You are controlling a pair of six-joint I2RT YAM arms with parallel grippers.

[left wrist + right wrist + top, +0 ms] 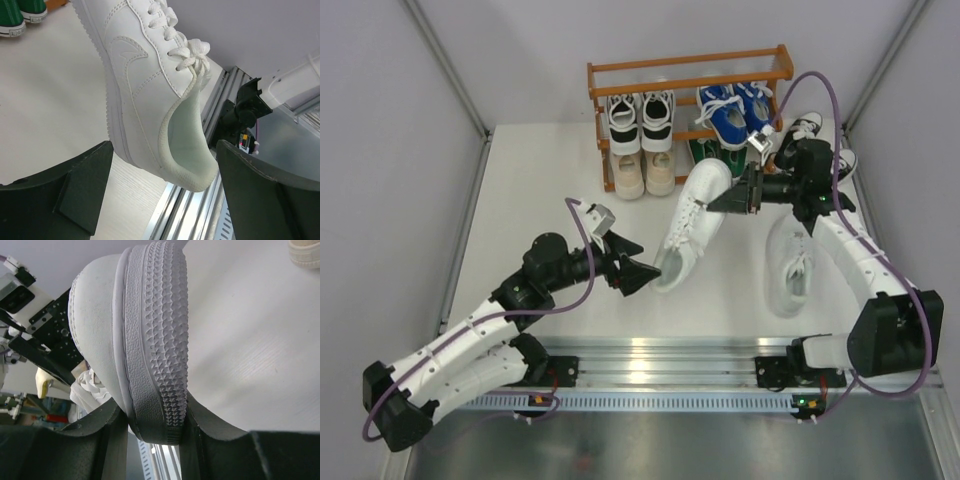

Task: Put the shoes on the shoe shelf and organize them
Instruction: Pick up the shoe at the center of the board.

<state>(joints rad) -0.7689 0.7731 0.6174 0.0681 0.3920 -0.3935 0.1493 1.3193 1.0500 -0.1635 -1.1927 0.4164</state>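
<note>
The left gripper point(642, 264) sits nearest the bases, its jaws spread wide on either side of the heel of a white sneaker point(692, 222). The left wrist view shows the heel filling the space between the open fingers, but it grips nothing. The sneaker stretches diagonally away from that heel, laces facing up and sole facing down, towards the right gripper point(718, 203). That gripper is clamped on the toe. In the right wrist view its fingers point(100, 440) press the upper on one side and the studded sole on the other. The sneaker is held well above the table point(540, 180).

To the right, beside the right arm, a second white sneaker point(790, 265) lies on the table with its opening upward, apart from both grippers.

Farther back, the shoe shelf point(688, 68) stands against the rear wall. A beige pair point(642, 172) is at its front left, toes forward. A black-and-white pair point(640, 120) sits on the tier behind it. A blue pair point(730, 112) sits on the right side of that tier, with a green pair point(703, 150) partly hidden below it. A black sneaker point(805, 128) with a white sole shows just right of the shelf, behind the right arm.
</note>
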